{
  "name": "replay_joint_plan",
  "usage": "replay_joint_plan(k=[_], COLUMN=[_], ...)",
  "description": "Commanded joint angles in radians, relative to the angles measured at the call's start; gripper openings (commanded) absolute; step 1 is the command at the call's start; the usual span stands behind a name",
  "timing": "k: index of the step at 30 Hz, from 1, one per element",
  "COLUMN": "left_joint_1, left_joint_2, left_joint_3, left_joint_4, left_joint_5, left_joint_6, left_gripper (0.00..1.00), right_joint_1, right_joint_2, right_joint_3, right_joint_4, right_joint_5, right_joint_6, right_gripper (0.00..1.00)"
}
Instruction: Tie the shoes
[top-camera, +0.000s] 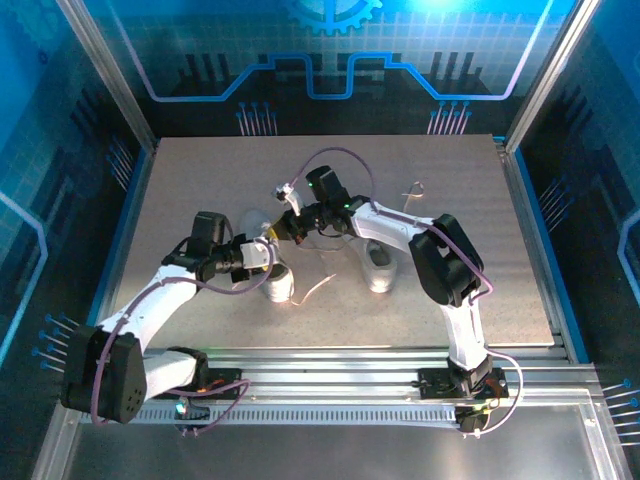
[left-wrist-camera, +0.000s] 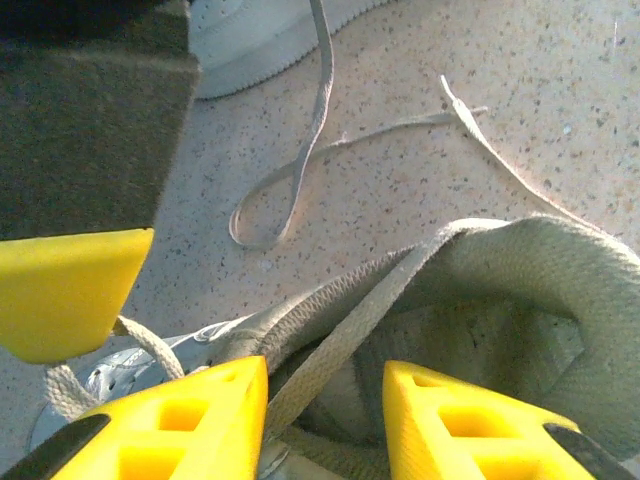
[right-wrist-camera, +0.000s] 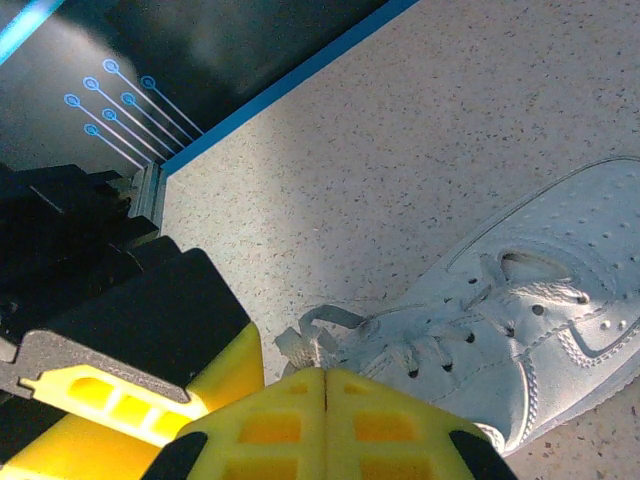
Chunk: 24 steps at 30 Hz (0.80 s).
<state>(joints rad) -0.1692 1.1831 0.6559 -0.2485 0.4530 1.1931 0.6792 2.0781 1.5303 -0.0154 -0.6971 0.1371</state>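
Two white shoes lie mid-table: the left shoe (top-camera: 278, 288) and the right shoe (top-camera: 380, 268). My left gripper (top-camera: 268, 256) hovers over the left shoe. In the left wrist view its yellow jaws (left-wrist-camera: 322, 375) stand open above the shoe's collar (left-wrist-camera: 560, 270). A flat lace (left-wrist-camera: 340, 340) runs slantwise between them and brushes the left finger. My right gripper (top-camera: 290, 228) reaches in from the right. In its wrist view the fingers (right-wrist-camera: 325, 375) are pressed together, with a bunched lace (right-wrist-camera: 315, 340) at their tips, just off the shoe (right-wrist-camera: 520, 320).
A loose lace loop (left-wrist-camera: 290, 190) trails across the speckled table toward the other shoe (left-wrist-camera: 250, 40). Another lace end (top-camera: 410, 190) lies behind the right shoe. A blue-edged wall (right-wrist-camera: 280, 85) borders the table. A purple cable (top-camera: 345, 155) arcs over the right arm.
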Motion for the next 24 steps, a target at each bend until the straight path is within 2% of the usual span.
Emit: replay_joint_plan(k=[1,7,9,12,13,18,20,21,24], left_joint_1=[-0.02,-0.035,-0.035,-0.035,-0.035,-0.032,-0.033,-0.033,-0.033], left_joint_2=[0.012,-0.002,-0.017,-0.038,-0.042,-0.056,-0.056,-0.054,-0.048], left_joint_3=[0.018,0.001,-0.011,-0.013,-0.012,-0.002,0.002,0.005,0.005], left_joint_4=[0.006,0.02,0.039,0.052,0.052,0.039,0.022,0.012,0.005], left_joint_5=[-0.045,-0.105,-0.123,-0.131,-0.132,-0.132,-0.119,-0.115,-0.117], left_joint_6=[0.084,0.092,0.078,0.048,0.037,0.024,0.043,0.052,0.064], left_gripper=[0.36,0.27,0.19,0.01,0.0,0.0,0.21,0.27,0.28], right_joint_1=[-0.01,-0.01,-0.009,-0.009,-0.01,-0.011,-0.013,-0.014,-0.015], right_joint_2=[0.023,0.023,0.02,0.013,0.01,0.002,0.002,0.003,0.008], right_joint_3=[0.029,0.025,0.025,0.017,0.016,0.011,0.012,0.014,0.017], right_joint_4=[-0.021,-0.029,-0.028,-0.026,-0.026,-0.033,-0.039,-0.042,-0.052], right_joint_5=[-0.028,-0.028,-0.028,-0.025,-0.027,-0.025,-0.026,-0.024,-0.025], right_joint_6=[-0.02,-0.028,-0.029,-0.031,-0.031,-0.043,-0.047,-0.048,-0.052], right_gripper=[0.0,0.0,0.0,0.0,0.0,0.0,0.0,0.0,0.0])
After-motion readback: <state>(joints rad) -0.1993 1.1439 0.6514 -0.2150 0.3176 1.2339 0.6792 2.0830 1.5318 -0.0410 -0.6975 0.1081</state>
